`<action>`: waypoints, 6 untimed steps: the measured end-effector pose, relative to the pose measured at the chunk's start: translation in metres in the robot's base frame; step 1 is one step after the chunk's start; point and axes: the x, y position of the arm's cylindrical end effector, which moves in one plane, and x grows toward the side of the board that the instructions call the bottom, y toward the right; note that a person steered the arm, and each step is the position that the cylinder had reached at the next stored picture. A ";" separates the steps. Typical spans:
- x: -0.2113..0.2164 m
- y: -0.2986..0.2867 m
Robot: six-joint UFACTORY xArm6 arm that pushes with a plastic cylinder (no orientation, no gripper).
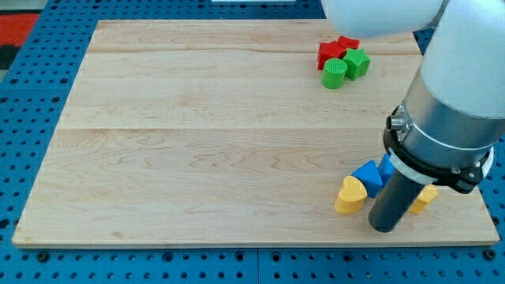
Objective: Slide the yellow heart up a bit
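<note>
The yellow heart [349,195] lies near the board's bottom right, touching a blue block [368,175] just above and to its right. My tip [383,229] rests on the board a little to the right of and below the heart, with a small gap between them. A second yellow block [426,199] shows partly behind the rod on its right side; its shape is hidden. A second blue block [387,166] is mostly hidden behind the arm.
Near the view's top right, two red blocks [331,54] [348,42], a green cylinder [334,73] and another green block [357,63] sit in a tight cluster. The wooden board's bottom edge [237,241] runs just below my tip. The arm's body covers the right side.
</note>
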 end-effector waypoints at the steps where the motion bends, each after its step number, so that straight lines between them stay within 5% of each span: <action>1: 0.000 -0.009; 6: -0.023 -0.042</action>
